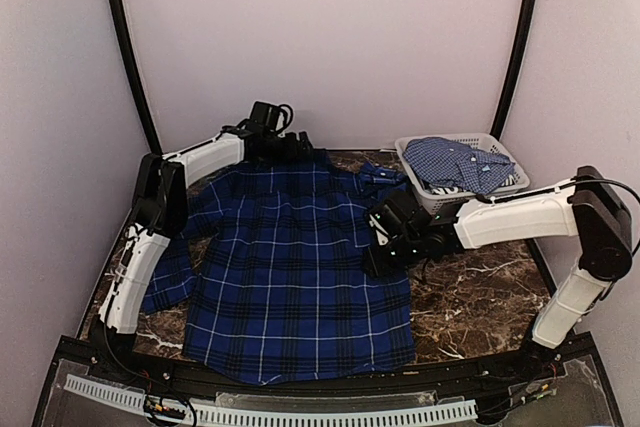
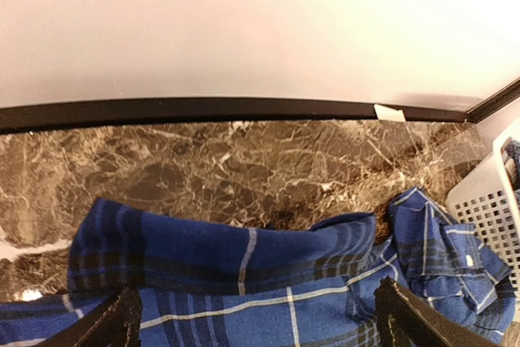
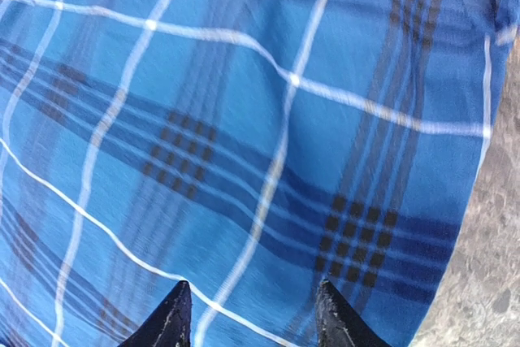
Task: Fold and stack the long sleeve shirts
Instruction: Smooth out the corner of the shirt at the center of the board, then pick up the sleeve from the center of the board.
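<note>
One basket point(image 1: 437, 195) holds lighter shirt point(image 1: 455, 162), just beside plaid shirt point(image 1: 290, 257).

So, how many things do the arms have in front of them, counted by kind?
Shirts: 2 (dark plaid shirt spread flat, lighter checked shirt in the basket)
Basket: 1
Total: 3
</note>
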`<state>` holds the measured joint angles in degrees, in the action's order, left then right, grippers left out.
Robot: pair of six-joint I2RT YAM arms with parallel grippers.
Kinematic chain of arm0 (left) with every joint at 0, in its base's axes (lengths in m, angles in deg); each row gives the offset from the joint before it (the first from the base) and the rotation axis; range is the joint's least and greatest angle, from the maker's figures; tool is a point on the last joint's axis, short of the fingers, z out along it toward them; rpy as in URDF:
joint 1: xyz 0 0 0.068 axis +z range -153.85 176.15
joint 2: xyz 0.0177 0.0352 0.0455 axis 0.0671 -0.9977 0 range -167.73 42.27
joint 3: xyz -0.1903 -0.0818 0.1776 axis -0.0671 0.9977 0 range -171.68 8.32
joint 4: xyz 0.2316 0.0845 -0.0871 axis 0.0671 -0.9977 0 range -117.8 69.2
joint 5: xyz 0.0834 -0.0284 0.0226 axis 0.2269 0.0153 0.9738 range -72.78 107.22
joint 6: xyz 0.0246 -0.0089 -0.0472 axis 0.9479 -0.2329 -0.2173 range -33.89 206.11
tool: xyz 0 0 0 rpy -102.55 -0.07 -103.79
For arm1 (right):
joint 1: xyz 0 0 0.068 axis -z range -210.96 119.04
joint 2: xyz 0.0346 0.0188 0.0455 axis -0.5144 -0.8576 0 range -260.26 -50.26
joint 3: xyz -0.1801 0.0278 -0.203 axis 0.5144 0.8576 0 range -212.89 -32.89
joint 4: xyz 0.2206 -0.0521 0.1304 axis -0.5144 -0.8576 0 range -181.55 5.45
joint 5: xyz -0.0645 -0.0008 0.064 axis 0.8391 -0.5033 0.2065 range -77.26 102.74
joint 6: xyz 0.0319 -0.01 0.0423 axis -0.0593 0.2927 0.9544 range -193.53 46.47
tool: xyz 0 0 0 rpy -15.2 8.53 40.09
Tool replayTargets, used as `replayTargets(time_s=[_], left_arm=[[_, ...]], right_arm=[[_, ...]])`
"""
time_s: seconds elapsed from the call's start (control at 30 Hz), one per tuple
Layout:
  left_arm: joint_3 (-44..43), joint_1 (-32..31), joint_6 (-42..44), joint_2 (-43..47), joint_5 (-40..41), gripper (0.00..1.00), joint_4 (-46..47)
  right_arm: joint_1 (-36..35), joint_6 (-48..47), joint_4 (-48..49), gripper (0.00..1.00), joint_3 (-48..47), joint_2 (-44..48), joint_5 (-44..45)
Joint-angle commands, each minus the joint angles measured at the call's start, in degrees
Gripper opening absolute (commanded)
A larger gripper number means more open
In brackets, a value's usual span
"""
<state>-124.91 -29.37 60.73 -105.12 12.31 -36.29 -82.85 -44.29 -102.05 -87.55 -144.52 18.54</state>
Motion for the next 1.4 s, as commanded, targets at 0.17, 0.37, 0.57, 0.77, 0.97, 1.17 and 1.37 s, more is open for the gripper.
replayTargets(time_s=[0.17,0.37,0.57,0.77,0.97,1.17,1.37], left_arm=[[2.9,1.4,2.3,9.4,-2.5,0.93,-5.7],[23.6,1.4,-0.4,24.3,1.9,0.87,-4.1],[51.8,1.4,-5.0,44.4,6.2,0.83,2.2],[71.5,1.4,-11.1,62.0,11.4,0.83,0.4],[85.6,1.4,-20.0,74.3,15.0,0.83,-6.4],[94.4,1.4,-27.5,84.2,20.6,0.84,-17.6],[99.5,1.5,-36.2,87.9,26.5,0.84,-27.7]], right_arm=[[0.5,-1.4,1.0,0.49,-6.4,-1.7,-0.8],[1.2,-2.1,3.4,0.49,-7.9,-3.3,-1.9],[1.8,-2.5,6.4,0.49,-8.7,-4.9,-3.3],[1.9,-3.1,7.6,0.49,-9.0,-5.6,-4.1],[1.9,-3.6,8.3,0.49,-8.8,-5.1,-4.3],[1.9,-3.0,9.7,0.49,-7.6,-4.4,-5.1],[1.9,-2.8,10.4,0.49,-6.6,-3.8,-5.3]])
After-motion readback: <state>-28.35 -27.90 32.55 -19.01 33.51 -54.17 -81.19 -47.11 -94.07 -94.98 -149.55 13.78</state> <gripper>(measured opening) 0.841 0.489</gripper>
